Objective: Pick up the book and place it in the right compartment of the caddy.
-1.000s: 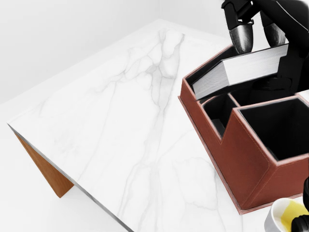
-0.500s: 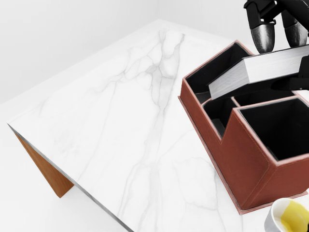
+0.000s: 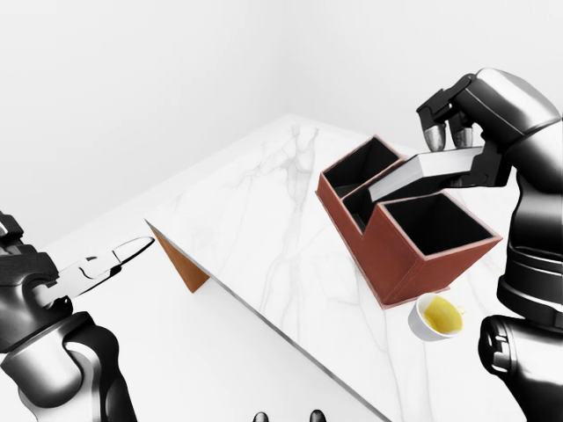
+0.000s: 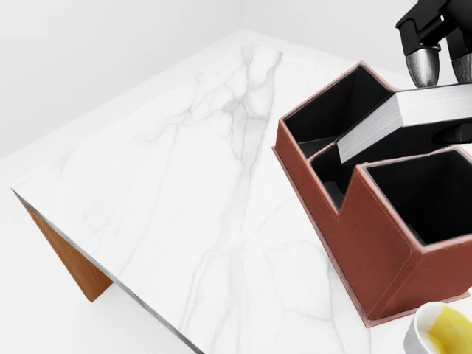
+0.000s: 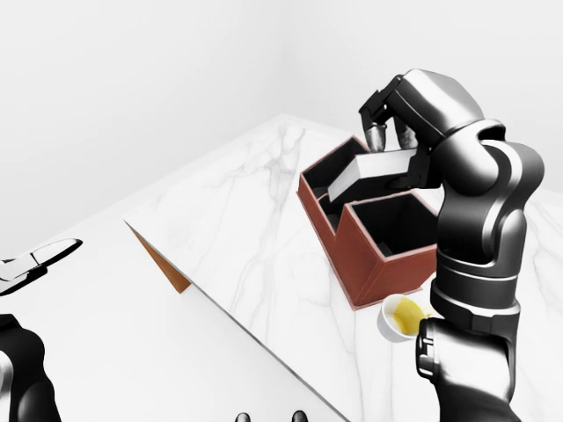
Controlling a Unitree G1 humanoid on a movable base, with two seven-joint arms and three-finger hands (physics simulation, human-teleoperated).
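Note:
My right hand (image 3: 457, 158) is shut on the book (image 4: 398, 125), a thick volume with grey-white page edges. Its fingertips (image 4: 424, 66) press on top and the thumb sits underneath. The book hangs tilted, left end lower, over the upper part of the red-brown caddy (image 4: 361, 228), which has black-lined compartments. Its lower end is over the small middle compartments, and I cannot tell whether it touches the rim. The large compartment (image 4: 431, 195) at the head view's right is empty. My left hand (image 3: 114, 259) is open, low at the left of the left-eye view, off the table.
The caddy stands on a white marble table (image 4: 184, 184) with a wooden support (image 4: 66, 254) under its left corner. A white cup holding something yellow (image 3: 437, 316) sits just below the caddy's lower corner.
My right hand has carried the book to the right in the head view, off the top-left compartment and toward the caddy's right side. The caddy and cup have stayed put.

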